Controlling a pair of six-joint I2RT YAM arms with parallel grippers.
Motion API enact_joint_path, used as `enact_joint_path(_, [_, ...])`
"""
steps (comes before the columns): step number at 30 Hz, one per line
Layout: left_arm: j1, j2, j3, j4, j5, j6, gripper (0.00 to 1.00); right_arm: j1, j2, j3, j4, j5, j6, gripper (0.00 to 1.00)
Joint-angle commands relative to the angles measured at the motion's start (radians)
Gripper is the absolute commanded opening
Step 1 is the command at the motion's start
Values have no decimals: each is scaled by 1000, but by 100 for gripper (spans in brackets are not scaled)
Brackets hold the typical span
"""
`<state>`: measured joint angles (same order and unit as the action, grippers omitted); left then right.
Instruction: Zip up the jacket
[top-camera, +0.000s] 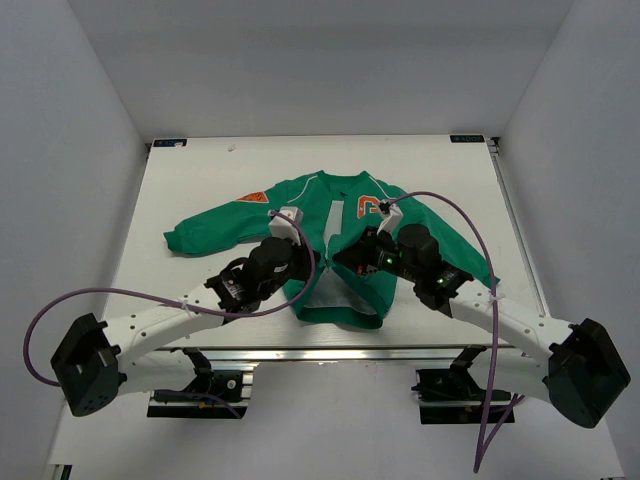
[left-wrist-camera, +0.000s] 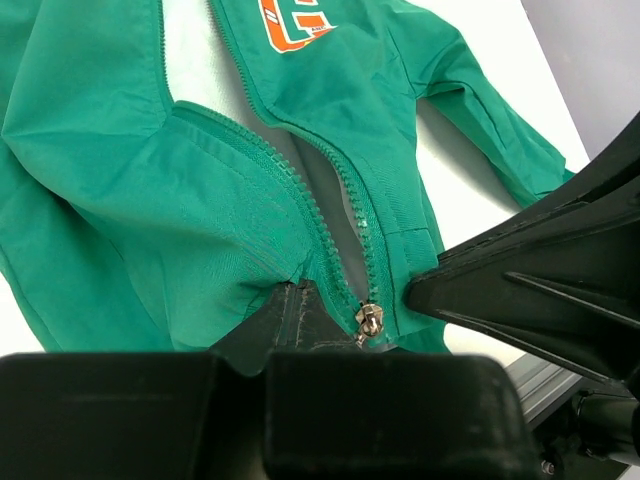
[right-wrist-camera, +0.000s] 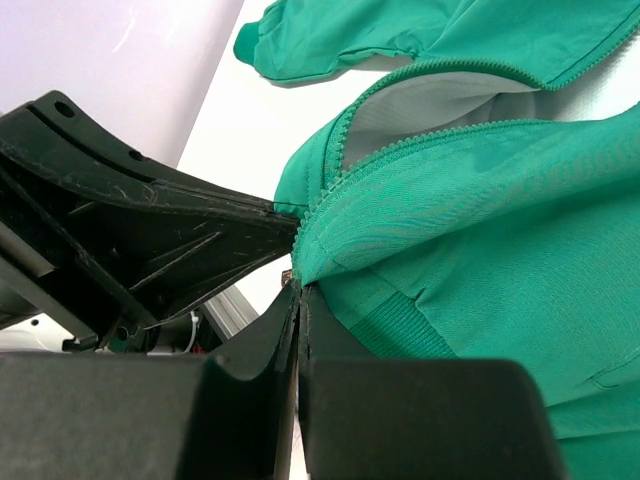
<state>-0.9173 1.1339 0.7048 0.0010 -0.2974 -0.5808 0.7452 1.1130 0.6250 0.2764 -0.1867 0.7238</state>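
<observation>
Jacket (top-camera: 300, 205) lies mid-table (top-camera: 200, 165), hem toward the near edge, zip open, slider (left-wrist-camera: 369, 322) at the bottom. Left gripper (left-wrist-camera: 300, 290) and right gripper (right-wrist-camera: 300, 285) are both clamped on hem cloth beside the slider. Risks: the thin pinch slips, the hem bunches, loose cloth jams the teeth. Neither gripper holds the slider yet.

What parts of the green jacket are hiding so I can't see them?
Top view: the zipper slider, hidden under the left gripper and right gripper.
Left wrist view: the orange letter on the jacket, cut off by the top edge.
Right wrist view: the slider too, lost behind folded fabric near the gripper.
</observation>
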Motion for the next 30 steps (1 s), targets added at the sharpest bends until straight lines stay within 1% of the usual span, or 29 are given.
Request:
enact_joint_path(1, [-6,-3,45,-25,-20,-2,0,16,5,56,7,19,-20,0])
enact_joint_path(8, [-9,-31,41,-22,-9,-5,0,51,13,82,-59,159,-31,0])
enact_joint_path(10, [-14,-39,35,-21,-8,-7,0,51,27,96,-66,176,-21,0])
enact_joint_path(11, [-15,-45,33,-22,-6,-2,0,52,33,107,-95,202,-20,0])
enact_joint_path(16, [-18,-75,4,-4,10,-17,0,52,51,131,-100,201,-30,0])
enact_joint_path(17, [-18,-82,-4,23,21,-22,9,52,53,133,-114,199,-34,0])
enact_joint_path(18, [-18,-92,-8,27,24,-25,26,52,51,127,-117,194,-34,0])
enact_joint_path(20, [-18,-98,-19,45,33,-31,29,52,44,116,-109,194,-32,0])
enact_joint_path(21, [-18,-100,-24,53,38,-34,32,51,39,108,-105,161,-32,0])
enact_joint_path(23, [-18,-97,-27,62,49,-42,33,52,33,96,-95,144,-32,0])
enact_joint_path(24, [-18,-92,-28,63,55,-42,36,52,31,91,-89,135,-32,0])
enact_joint_path(25, [-20,-83,-27,62,60,-45,37,52,27,87,-80,127,-32,0])
enact_joint_path(30, [-18,-56,-24,57,106,-63,38,52,33,65,-46,101,-14,0])
